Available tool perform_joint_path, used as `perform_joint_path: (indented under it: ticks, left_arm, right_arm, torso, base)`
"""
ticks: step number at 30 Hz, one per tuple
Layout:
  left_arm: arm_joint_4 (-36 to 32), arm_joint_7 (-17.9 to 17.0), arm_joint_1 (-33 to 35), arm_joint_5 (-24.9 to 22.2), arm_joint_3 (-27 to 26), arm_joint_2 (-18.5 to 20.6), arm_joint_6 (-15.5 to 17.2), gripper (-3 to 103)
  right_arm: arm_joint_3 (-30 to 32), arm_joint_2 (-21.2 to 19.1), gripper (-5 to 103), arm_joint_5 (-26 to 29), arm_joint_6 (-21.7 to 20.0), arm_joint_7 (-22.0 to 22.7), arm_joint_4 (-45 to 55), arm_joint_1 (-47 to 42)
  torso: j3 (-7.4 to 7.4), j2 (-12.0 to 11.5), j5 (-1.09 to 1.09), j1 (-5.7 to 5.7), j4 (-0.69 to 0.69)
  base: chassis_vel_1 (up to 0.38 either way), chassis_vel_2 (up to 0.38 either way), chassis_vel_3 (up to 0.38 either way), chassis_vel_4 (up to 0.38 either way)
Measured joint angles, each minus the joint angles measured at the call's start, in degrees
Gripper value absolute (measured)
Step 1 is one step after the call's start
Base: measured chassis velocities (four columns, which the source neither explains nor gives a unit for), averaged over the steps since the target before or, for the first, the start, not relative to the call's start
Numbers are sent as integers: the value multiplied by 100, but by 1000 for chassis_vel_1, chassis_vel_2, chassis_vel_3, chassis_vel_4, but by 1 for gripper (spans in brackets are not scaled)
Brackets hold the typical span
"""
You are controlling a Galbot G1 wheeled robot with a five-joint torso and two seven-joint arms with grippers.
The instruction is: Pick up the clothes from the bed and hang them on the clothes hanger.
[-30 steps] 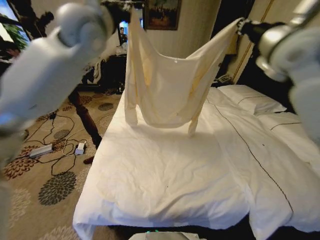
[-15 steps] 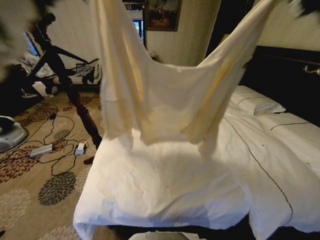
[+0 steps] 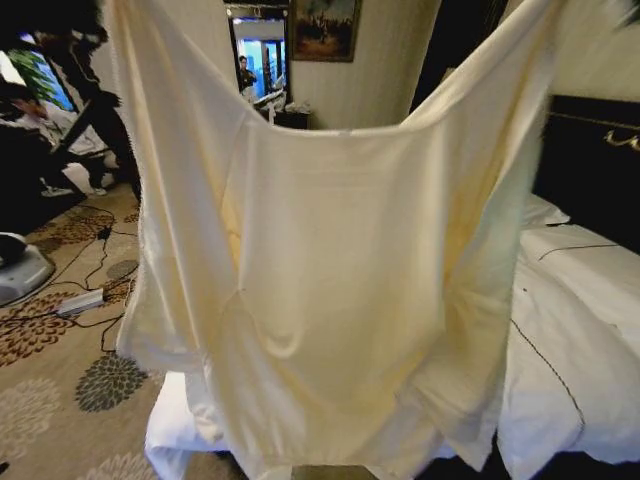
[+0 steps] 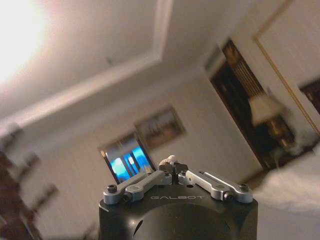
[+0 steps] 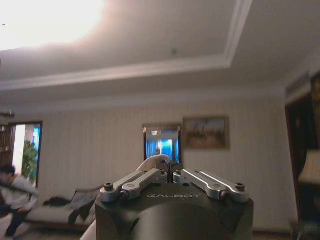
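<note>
Cream top (image 3: 330,290) hangs spread below both hands, clear of the bed (image 3: 570,330). Left hand (image 4: 173,169) and right hand (image 5: 171,169) each pinch a shoulder. Keep the hands level and well apart so the neckline stays open.

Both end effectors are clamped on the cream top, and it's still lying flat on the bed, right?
Not lying flat. The head view shows the cream top lifted and hanging spread in the air in front of the bed. The left end effector and right end effector are each shut on a bit of its fabric.
</note>
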Motion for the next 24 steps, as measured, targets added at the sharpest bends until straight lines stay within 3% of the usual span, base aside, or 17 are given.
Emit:
perform_joint_path:
  ticks: [3, 4, 7, 9, 13, 14, 19, 24]
  left_arm:
    - [76, -140, 1271, 639, -42, -362, 2, 0]
    - [76, -140, 1271, 639, -42, -362, 2, 0]
    - [578, -62, 1948, 1201, 50, -733, -4, 0]
    - [810, -10, 2004, 1352, 171, -852, -11, 0]
    - [1642, 47, 1948, 1833, 822, -1456, -55, 0]
    - [1642, 47, 1948, 1833, 822, -1456, -55, 0]
    - [2964, 35, 1634, 2469, 1676, -2460, -137, 0]
    - [3816, 50, 1489, 2771, 1942, -2962, -229, 0]
  right_arm:
    - [-190, 412, 0, -645, -21, -97, -74, -869]
    - [-190, 412, 0, -645, -21, -97, -74, -869]
    - [-436, 849, 0, -1400, -87, -306, -456, -1533]
    - [-566, 995, 0, -1581, -95, -354, -617, -1625]
    - [-1360, 1763, 0, -2180, -108, -471, -1519, -1601]
    - [-1360, 1763, 0, -2180, -108, -471, -1519, -1601]
    - [-2190, 2736, 0, -2936, -64, -689, -2936, -1221]
    - [-2381, 3015, 0, -3269, -6, -820, -3401, -1181]
  torso:
    - [1, -1, 2, 2, -6]
    - [1, -1, 2, 2, -6]
    - [1, -2, 1, 1, -1]
    - [1, -1, -1, 1, -1]
    - [1, -1, 2, 2, -1]
    - [1, -1, 2, 2, -1]
    - [2, -2, 2, 3, 2]
    - [1, -2, 2, 2, -2]
  base:
    - [0, 0, 0, 0]
    - [0, 0, 0, 0]
    - [0, 0, 0, 0]
    - [0, 0, 0, 0]
    - [0, 0, 0, 0]
    - [0, 0, 0, 0]
    - [0, 0, 0, 0]
    - [0, 0, 0, 0]
